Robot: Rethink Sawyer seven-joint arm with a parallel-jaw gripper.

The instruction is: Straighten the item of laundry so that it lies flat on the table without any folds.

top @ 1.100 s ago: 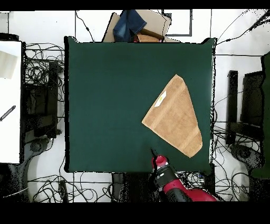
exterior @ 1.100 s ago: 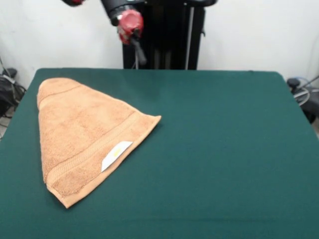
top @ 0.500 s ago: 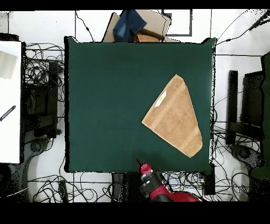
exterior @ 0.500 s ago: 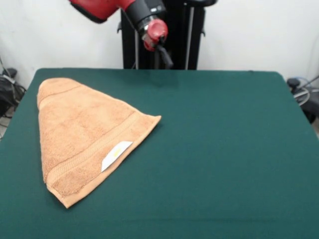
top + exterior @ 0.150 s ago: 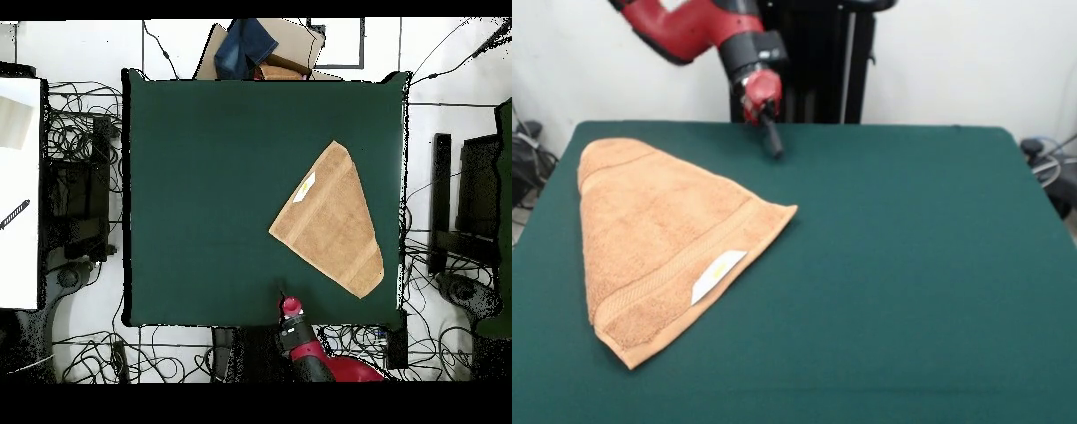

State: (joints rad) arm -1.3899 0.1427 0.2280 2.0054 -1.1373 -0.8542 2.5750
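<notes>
The item of laundry point(image 5: 662, 238) is a light orange-tan towel folded over into a rough triangle, lying on the left half of the dark green table point(image 5: 909, 265). Its white label point(image 5: 718, 274) faces up near the front fold. From overhead the towel point(image 5: 335, 220) lies at the right side of the table point(image 5: 200, 180). My gripper point(image 5: 773, 148) hangs over the table's far edge, beyond the towel's right corner and apart from it. Its black fingers stand together as one bar, shut and holding nothing. Overhead, the gripper point(image 5: 283, 294) is just inside the bottom table edge.
A cardboard box with a blue cloth point(image 5: 260, 48) sits beyond the top table edge. A white surface point(image 5: 20, 190) stands at the left, black equipment point(image 5: 480, 190) at the right. Cables lie all around the table.
The gripper swung right along the far edge, then came back left and lower, now over the table's far edge. The towel has not moved.
</notes>
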